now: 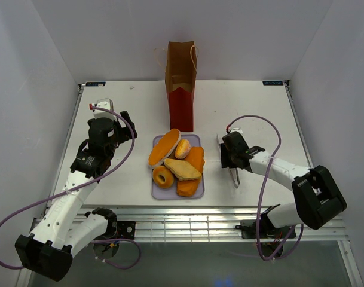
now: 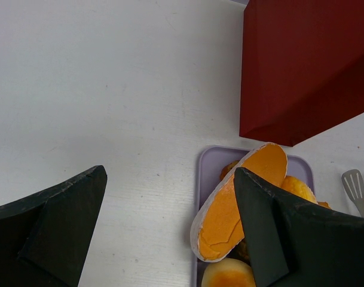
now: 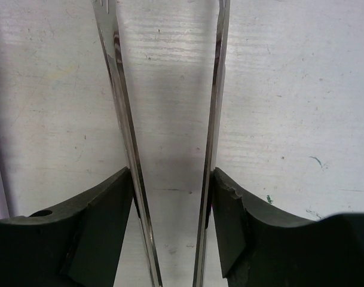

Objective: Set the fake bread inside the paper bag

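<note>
The paper bag [image 1: 180,89], brown above and red below, stands upright at the back centre; its red base shows in the left wrist view [image 2: 301,66]. Several fake bread pieces lie on a lavender tray [image 1: 157,192]: a long oval loaf [image 1: 164,147], a bun [image 1: 182,148], a ring donut [image 1: 163,176], a tan wedge [image 1: 182,169] and an orange loaf [image 1: 193,160]. My left gripper [image 1: 125,128] is open and empty, left of the tray, with the oval loaf [image 2: 241,197] by its right finger. My right gripper [image 1: 229,156] is shut on metal tongs [image 1: 235,177], right of the tray.
The tongs' two steel arms [image 3: 119,89] run forward between my right fingers over the white tabletop. The tong tips [image 2: 355,185] show beyond the tray [image 2: 208,173] in the left wrist view. White walls enclose the table on three sides.
</note>
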`<state>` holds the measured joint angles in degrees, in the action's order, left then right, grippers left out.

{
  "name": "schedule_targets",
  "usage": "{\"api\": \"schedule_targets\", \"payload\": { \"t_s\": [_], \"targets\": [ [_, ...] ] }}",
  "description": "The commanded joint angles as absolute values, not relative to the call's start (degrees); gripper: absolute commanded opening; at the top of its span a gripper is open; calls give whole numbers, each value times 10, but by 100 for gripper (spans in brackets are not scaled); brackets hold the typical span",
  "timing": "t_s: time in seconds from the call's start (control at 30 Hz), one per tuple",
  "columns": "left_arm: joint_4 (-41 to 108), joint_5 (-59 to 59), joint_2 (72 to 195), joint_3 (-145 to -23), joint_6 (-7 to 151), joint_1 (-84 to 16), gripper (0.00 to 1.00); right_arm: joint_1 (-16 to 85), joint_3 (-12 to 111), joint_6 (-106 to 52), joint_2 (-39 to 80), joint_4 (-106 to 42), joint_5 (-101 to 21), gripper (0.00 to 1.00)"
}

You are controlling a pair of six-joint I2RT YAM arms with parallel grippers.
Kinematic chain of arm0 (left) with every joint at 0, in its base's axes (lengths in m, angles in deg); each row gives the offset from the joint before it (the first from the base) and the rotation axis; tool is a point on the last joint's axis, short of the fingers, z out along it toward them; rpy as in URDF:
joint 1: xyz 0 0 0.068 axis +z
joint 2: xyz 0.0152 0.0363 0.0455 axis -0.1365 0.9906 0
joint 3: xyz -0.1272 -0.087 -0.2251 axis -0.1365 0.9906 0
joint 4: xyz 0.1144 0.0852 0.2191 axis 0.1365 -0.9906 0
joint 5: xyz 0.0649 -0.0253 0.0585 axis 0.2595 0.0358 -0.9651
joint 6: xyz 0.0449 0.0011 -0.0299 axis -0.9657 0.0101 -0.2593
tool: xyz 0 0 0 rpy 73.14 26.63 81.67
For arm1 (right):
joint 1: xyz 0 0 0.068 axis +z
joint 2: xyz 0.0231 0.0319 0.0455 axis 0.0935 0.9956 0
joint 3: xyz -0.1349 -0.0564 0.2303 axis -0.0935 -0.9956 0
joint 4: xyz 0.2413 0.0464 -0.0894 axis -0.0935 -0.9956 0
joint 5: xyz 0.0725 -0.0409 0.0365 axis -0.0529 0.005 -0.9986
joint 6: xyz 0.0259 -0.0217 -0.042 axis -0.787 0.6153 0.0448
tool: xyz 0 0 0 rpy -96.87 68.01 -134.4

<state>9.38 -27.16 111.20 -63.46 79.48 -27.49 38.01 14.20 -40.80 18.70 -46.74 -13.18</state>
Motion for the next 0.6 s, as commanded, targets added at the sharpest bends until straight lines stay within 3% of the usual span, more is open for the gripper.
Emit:
{"api": "schedule_targets", "payload": {
  "t_s": [0.0,0.57],
  "targets": [
    [102,-272,1100,-643,790,-277,98,379,171,-413,159,-490,-113,59],
    [103,-276,1105,-642,790,-277,98,379,221,-392,92,-569,-134,59]
  ]
}}
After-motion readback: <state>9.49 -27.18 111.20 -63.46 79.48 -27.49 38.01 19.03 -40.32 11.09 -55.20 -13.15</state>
